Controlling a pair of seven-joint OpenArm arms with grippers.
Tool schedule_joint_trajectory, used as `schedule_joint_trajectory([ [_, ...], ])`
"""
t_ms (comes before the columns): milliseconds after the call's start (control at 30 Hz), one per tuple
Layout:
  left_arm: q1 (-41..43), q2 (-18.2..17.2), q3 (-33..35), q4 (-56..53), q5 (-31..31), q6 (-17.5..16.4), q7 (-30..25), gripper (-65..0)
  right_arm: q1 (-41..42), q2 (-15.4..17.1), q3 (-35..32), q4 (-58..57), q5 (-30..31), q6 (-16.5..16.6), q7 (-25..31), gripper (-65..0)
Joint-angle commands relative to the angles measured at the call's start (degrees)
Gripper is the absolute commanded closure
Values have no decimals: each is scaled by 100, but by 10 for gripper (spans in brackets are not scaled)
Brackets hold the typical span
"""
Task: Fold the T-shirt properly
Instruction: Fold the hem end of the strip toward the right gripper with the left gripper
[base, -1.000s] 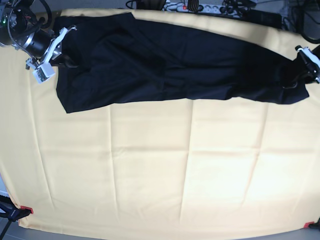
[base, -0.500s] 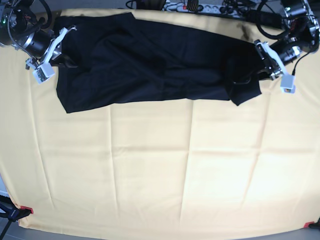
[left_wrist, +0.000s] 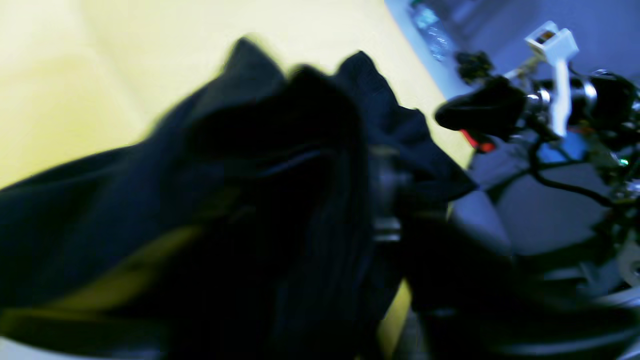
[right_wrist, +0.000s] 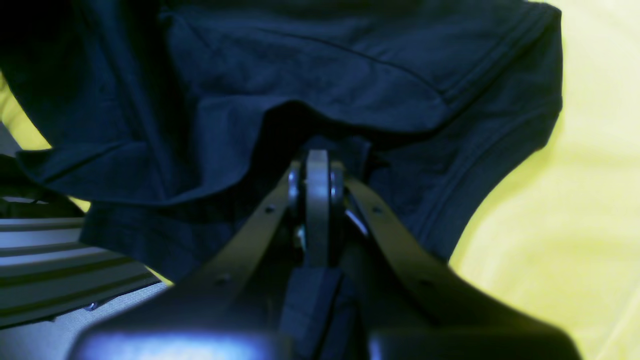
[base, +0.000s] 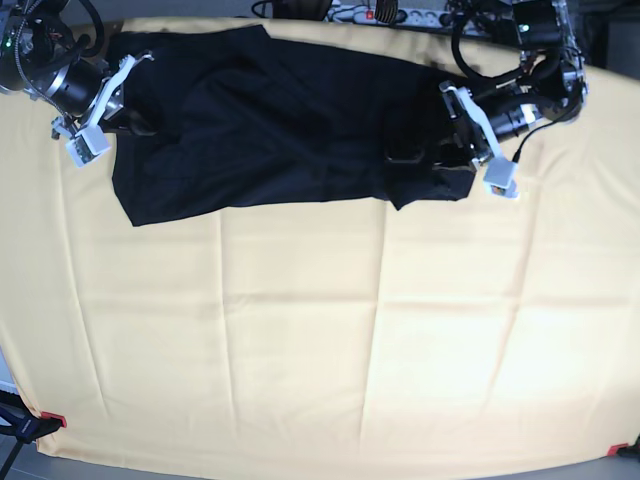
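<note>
1. The right gripper (base: 122, 118) sat at the T-shirt's (base: 270, 125) far left edge, jaws shut above the dark cloth, as the right wrist view showed.
2. The T-shirt lay bunched along the far side of the yellow cloth (base: 320, 340), its right end doubled back toward the middle.
3. The left gripper (base: 455, 145) sat at the T-shirt's right edge, over the doubled end; its jaws stood a little apart, though whether they were moving could not be told from the blurred views.
</note>
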Motion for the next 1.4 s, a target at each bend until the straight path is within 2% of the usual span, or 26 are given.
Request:
schedule_joint_trajectory([
  [0, -35, -35, 35, 94, -254, -49, -131, -380, 0, 81, 37, 103, 105, 30, 105, 0],
  [33, -33, -35, 83, 94, -378, -49, -146, -418, 0, 81, 37, 103, 107, 30, 105, 0],
  [167, -35, -35, 96, 94, -993, -49, -146, -424, 0, 81, 37, 103, 107, 30, 105, 0],
  [400, -68, -17, -46, 122, -993, -49, -57, -417, 0, 81, 37, 103, 122, 30, 105, 0],
  [467, -68, -17, -256, 122, -993, -49, 31, -359, 0, 81, 37, 103, 122, 30, 105, 0],
  [500, -70, -17, -382, 122, -993, -49, 42, -287, 0, 81, 37, 103, 122, 30, 105, 0],
  [533, -70, -20, -518, 122, -993, -49, 37, -170, 0, 81, 37, 103, 122, 30, 105, 0],
  [567, -68, -20, -651, 122, -892, -49, 35, -23, 0, 81, 37, 103, 122, 30, 105, 0],
  [600, -63, -20, -774, 122, -704, -49, 33, 0, 0, 81, 37, 103, 125, 30, 107, 0],
  [700, -61, -17, -896, 120, -42, -49, -166, 0, 2, 81, 37, 103, 127, 30, 114, 0],
  [900, 15, -17, -254, 63, 1530, 79, -894, 0, 240, 81, 39, 109, 531, 30, 107, -8],
  [967, 15, -17, 0, 63, 1888, 81, -1021, 0, 402, 81, 44, 109, 498, 30, 83, -109],
  [1033, 15, -17, 190, 63, 2201, 160, -1034, 0, 505, 81, 48, 109, 223, 30, 87, -278],
  [1067, 15, -17, 254, 63, 2334, 284, -1049, 0, 533, 81, 52, 107, 2, -164, 87, -353],
  [1100, 15, -20, 297, 63, 2461, 409, -1069, 0, 542, 81, 55, 101, -254, -422, 105, -400],
  [1200, 13, -20, 315, 63, 2651, 592, -1169, 0, 492, 63, 57, 17, -828, -1045, 170, -411],
  [1300, 13, -20, 315, 63, 2658, 610, -1200, 0, 330, 63, 129, -275, -951, -1303, 402, -411],
  [1367, 15, -22, 313, 63, 2649, 610, -1200, 0, 280, 28, 256, -452, -774, -1364, 407, -411],
])
